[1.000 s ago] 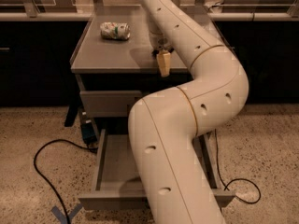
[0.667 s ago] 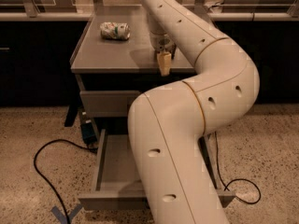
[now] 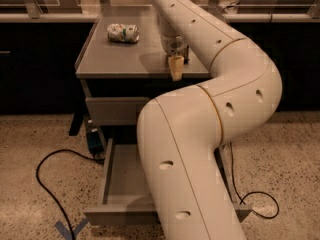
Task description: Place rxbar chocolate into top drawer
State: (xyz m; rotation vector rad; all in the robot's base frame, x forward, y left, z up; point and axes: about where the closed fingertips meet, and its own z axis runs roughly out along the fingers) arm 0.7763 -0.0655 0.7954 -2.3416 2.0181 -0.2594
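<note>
My gripper (image 3: 176, 69) hangs at the end of the white arm, over the front edge of the grey counter (image 3: 125, 59). A small dark piece (image 3: 186, 58) shows right beside it. I cannot tell whether that piece is the rxbar chocolate, and no bar shows anywhere else on the counter. Under the counter a grey drawer front (image 3: 114, 110) sits shut. Below it another grey drawer (image 3: 122, 176) stands pulled out, partly hidden by my arm. Of the two, the shut one is the top drawer.
A white and green can (image 3: 123, 32) lies on its side at the back left of the counter. A black cable (image 3: 47, 184) loops over the speckled floor at the left, and another cable (image 3: 260, 204) lies at the right. A blue object (image 3: 93, 140) sits by the cabinet's foot.
The arm's elbow has swung a little to the right. The gripper has stayed almost in place at the counter's front edge.
</note>
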